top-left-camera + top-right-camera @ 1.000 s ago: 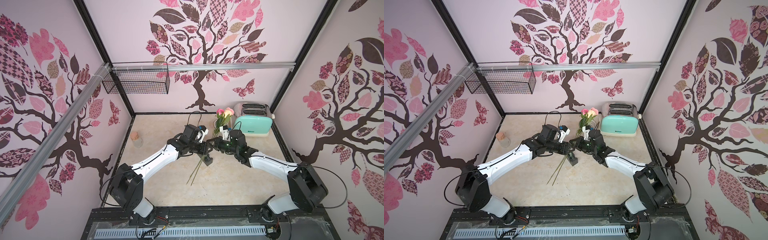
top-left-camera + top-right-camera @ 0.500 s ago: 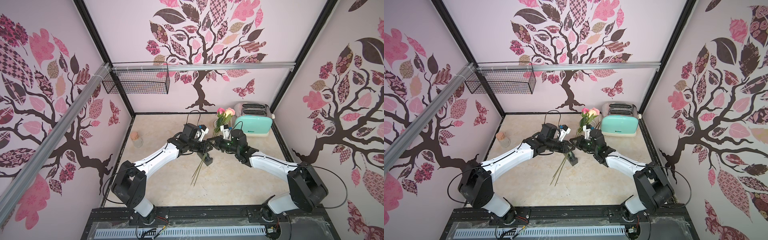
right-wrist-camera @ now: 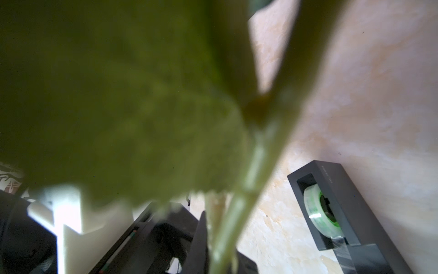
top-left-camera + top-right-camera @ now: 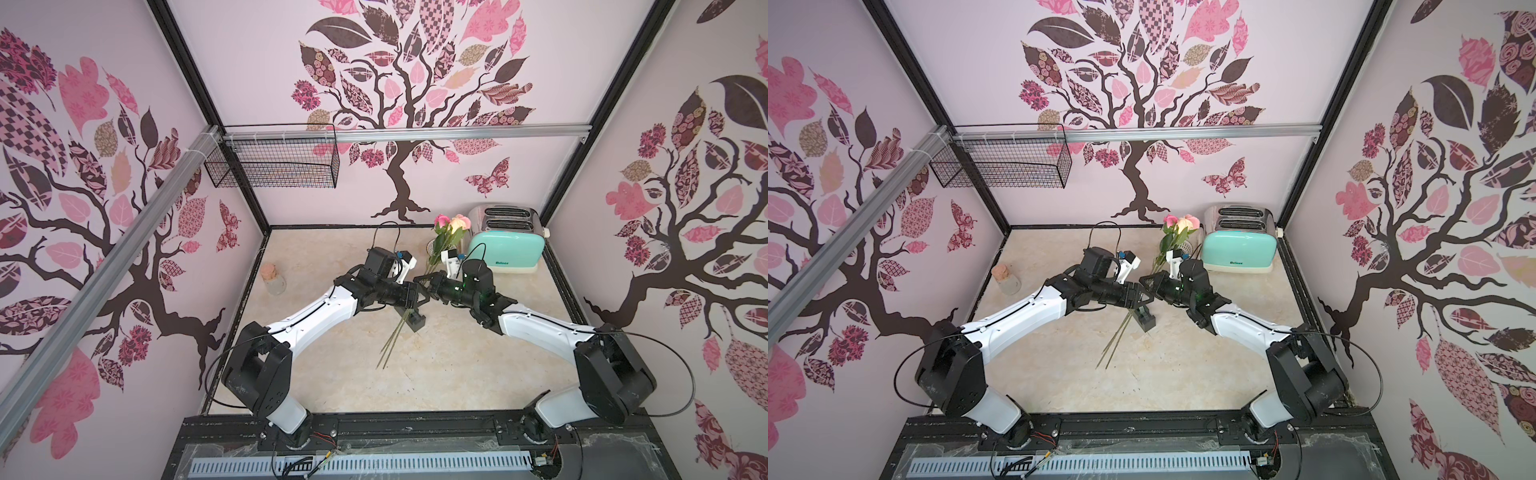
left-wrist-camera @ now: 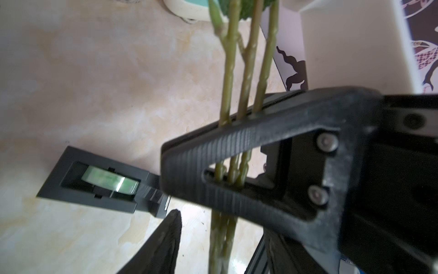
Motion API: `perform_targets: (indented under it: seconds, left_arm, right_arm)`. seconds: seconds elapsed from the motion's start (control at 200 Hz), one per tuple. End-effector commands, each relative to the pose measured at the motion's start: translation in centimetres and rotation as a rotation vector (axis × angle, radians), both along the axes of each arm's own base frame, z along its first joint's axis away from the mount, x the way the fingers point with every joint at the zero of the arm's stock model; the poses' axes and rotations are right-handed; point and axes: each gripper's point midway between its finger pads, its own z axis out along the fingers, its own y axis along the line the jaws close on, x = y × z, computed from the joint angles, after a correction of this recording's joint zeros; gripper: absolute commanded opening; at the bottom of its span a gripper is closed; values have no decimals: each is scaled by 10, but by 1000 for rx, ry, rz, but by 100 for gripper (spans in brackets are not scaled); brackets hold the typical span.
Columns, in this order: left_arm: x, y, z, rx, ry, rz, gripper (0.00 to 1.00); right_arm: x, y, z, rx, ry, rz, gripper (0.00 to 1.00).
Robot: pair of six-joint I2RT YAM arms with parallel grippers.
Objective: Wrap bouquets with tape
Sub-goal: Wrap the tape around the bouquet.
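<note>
Right end effector (image 4: 424,279) clamping bouquets (image 5: 246,71); left end effector (image 4: 417,296) straddling stems, jaws apart; tape (image 5: 110,181) sitting at its 6 o'clock.

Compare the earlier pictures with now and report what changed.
Little visibly moved: the left arm shifted slightly. The left gripper now stands open by the bouquet stems; earlier pictures are too small to show its jaws. Unchanged: the right gripper shut on the stems, the tape dispenser, the toaster.
</note>
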Motion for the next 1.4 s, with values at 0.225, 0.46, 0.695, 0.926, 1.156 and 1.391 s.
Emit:
perform_targets:
  seconds: [0.225, 0.46, 0.695, 0.926, 1.156, 1.391]
  left_arm:
    - [8, 49, 47, -83, -70, 101, 60]
    - [-15, 25, 15, -170, 110, -23, 60]
    - [-40, 4, -18, -117, 186, -110, 52]
    - [-40, 5, -22, -100, 179, -101, 13]
    - [-35, 1, -6, -140, 134, -111, 0]
    - [-29, -2, 5, -185, 125, -118, 0]
  right_arm:
    - [-2, 2, 17, 20, -47, 4, 0]
    - [0, 3, 23, 23, -67, 9, 0]
    - [2, 5, 26, 24, -80, 12, 0]
    - [4, 2, 27, 19, -85, 4, 0]
    - [1, 1, 36, 82, -114, 15, 26]
    - [-8, 0, 36, 175, -103, 37, 44]
